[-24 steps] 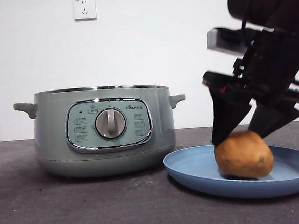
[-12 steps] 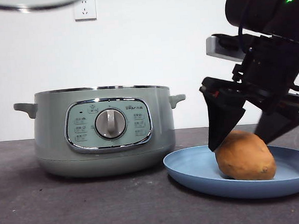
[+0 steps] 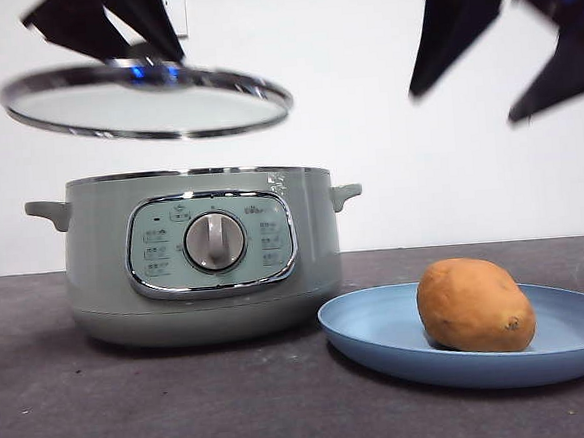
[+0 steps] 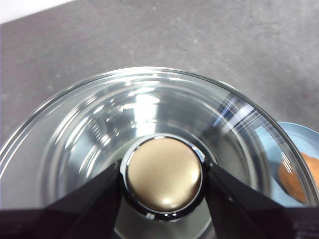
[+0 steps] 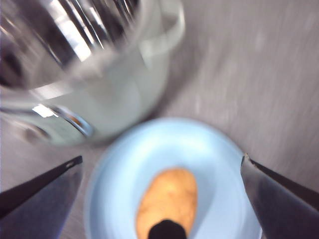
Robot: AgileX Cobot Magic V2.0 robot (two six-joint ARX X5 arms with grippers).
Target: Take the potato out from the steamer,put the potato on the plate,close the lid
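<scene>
Above the steamer (image 3: 202, 253), my left claw (image 4: 163, 178) pinches the lid (image 3: 146, 101) by its knob, slightly tilted; it must go down and to the right. My right claw (image 3: 490, 40) hangs spread above the potato (image 3: 475, 304) on the plate (image 3: 381, 338).

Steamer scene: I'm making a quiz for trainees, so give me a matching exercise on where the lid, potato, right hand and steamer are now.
Things:
1. lid
2. potato
3. right hand
4. steamer

States:
A. open, raised above the plate, holding nothing
B. on the table, uncovered
C. lying on the plate
D. held by its knob in the left hand, in the air over the steamer

Pairs: 1-D, 2-C, 3-A, 4-B
</scene>
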